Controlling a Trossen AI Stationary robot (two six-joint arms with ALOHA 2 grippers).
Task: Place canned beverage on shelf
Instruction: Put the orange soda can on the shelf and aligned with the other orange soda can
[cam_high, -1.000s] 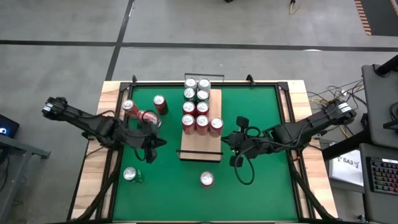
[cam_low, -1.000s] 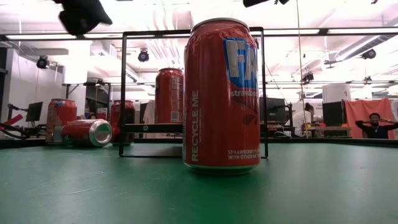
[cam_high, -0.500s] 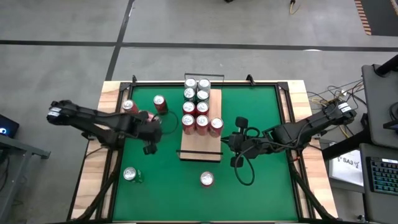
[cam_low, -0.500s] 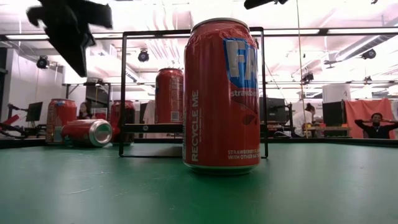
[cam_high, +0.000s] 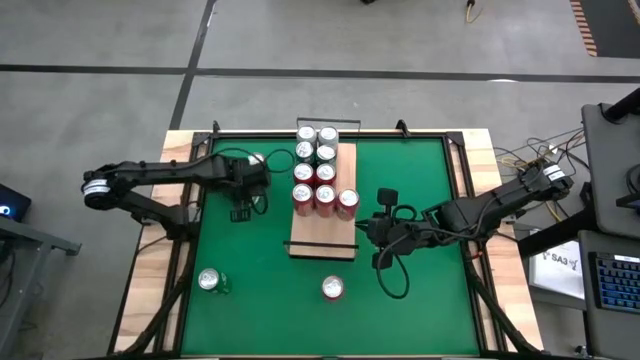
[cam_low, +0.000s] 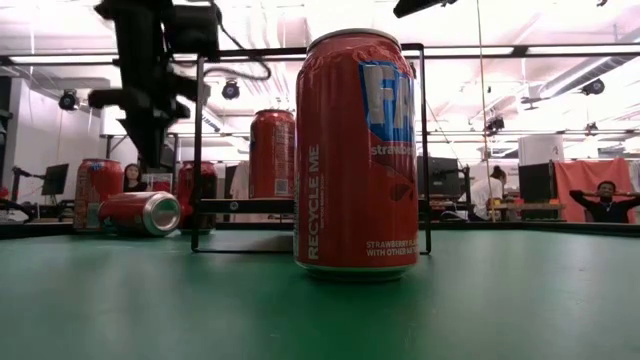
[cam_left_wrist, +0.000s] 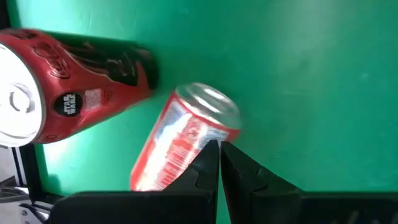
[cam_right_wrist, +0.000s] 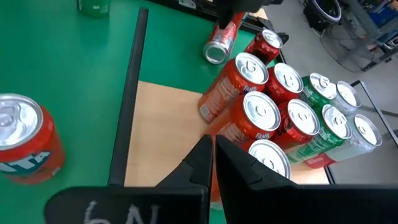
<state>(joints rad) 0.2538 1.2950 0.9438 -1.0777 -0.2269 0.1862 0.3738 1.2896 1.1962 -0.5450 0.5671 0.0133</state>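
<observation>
Left gripper, fingers together and empty, hovers over tipped red aluminium can left of pale wood-grain shelf holding roughly nine cans; three or four loose, right gripper closed nearby.

The high view looks straight down; the low view sits at mat level, close behind a tall red aluminium can, lower centre overhead.
</observation>
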